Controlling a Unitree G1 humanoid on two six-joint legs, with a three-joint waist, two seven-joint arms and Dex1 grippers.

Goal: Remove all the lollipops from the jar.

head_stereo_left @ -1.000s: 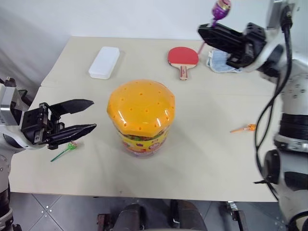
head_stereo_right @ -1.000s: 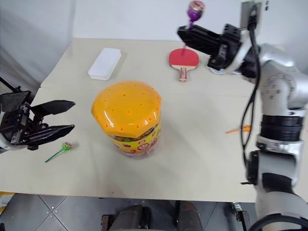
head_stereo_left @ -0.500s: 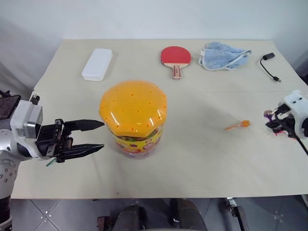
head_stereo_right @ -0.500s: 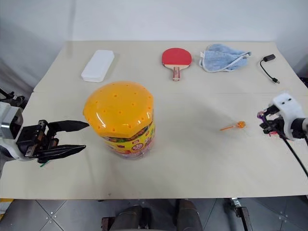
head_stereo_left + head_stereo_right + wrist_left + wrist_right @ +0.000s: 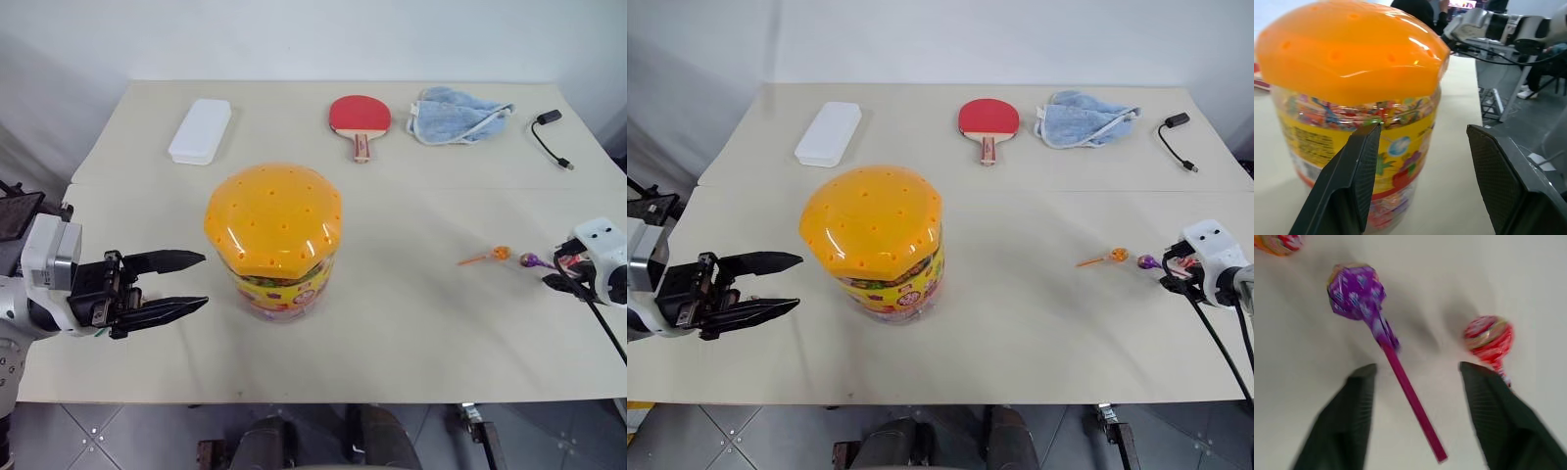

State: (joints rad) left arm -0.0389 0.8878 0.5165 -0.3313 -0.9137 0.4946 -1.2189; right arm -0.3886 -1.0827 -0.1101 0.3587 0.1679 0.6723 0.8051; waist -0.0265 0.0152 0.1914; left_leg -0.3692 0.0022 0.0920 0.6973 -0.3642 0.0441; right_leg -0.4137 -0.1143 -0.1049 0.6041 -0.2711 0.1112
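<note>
purple lollipop [image 5: 1355, 293], stick toward right claw [image 5: 1418, 377]

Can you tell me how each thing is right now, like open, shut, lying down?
jar: upright, orange lid on.
purple lollipop: lying loose on the table.
orange lollipop: lying on the table.
red lollipop: lying on the table.
left gripper: open, empty.
right gripper: open, empty.
</note>
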